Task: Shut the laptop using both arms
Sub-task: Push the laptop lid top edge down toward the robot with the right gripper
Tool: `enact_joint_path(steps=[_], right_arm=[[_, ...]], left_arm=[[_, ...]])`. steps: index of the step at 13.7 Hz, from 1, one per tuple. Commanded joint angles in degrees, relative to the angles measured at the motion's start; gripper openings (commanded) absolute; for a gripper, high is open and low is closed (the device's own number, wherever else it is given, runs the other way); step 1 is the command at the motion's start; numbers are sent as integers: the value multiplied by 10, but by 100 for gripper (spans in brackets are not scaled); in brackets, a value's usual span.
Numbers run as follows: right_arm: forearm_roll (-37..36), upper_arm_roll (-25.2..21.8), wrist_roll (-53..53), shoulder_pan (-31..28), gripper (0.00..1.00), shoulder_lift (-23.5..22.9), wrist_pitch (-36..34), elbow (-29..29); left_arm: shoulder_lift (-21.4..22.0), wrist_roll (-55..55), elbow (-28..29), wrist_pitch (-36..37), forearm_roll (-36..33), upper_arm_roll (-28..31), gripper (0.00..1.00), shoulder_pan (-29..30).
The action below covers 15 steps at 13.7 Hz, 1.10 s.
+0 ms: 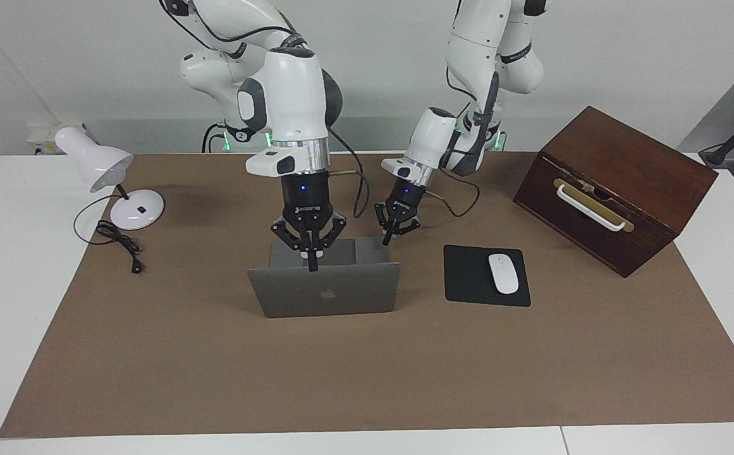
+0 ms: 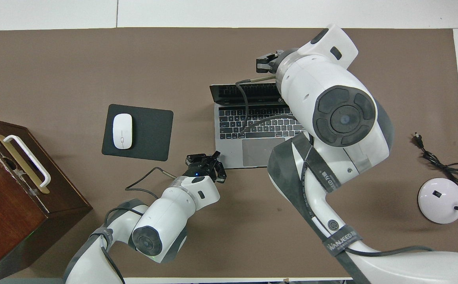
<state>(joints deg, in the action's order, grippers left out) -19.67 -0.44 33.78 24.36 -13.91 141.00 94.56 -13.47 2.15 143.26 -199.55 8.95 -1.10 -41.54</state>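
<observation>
While the laptop [image 1: 324, 278] stands open at the centre of the facing frame, lid upright and logo toward that camera, the step in hand looks like setting both arms for the push that folds the lid down. The right gripper [image 1: 311, 260] hangs low at mid-frame with its jaws together, tips at the lid's top edge; whether they touch it I cannot tell. The left gripper [image 1: 389, 237], jaws also together, sits just above the base's corner in the upper middle of the frame, toward the mouse pad [image 1: 485, 275].

To do this well, I would judge that the right gripper should get past the lid's top edge onto its logo face, then draw it toward the keyboard [image 2: 252, 122] in an arc about the hinge, slowly. The left gripper should pin the base's corner so that the smooth metal shell does not skate on the brown mat [image 1: 367, 379]. The right arm's cable hangs over the keys in the overhead frame; it risks being pinched.

The laptop is thin, silver-grey, matte metal with hard straight edges. The mouse pad is flat black, the mouse [image 1: 503, 273] on it glossy white and rounded. At the right of the facing frame sits a dark wooden box [image 1: 619, 183] with a white handle, and at the left a white lamp [image 1: 110, 183] with a domed base.
</observation>
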Motion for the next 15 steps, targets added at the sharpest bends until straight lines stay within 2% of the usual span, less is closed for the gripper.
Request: enact_joint_path(steps=[1, 13, 15], right_arm=[[-3, 3, -8, -2, 0, -15, 6, -7], [-1, 3, -24, -6, 0, -40, 9, -11], [27, 3, -46, -7, 0, -42, 8, -11]], left_arm=[[-24, -7, -18, -13, -2, 6, 0, -9], [-33, -8, -17, -13, -1, 6, 0, -19], [-33, -8, -17, -13, -1, 6, 0, -24]])
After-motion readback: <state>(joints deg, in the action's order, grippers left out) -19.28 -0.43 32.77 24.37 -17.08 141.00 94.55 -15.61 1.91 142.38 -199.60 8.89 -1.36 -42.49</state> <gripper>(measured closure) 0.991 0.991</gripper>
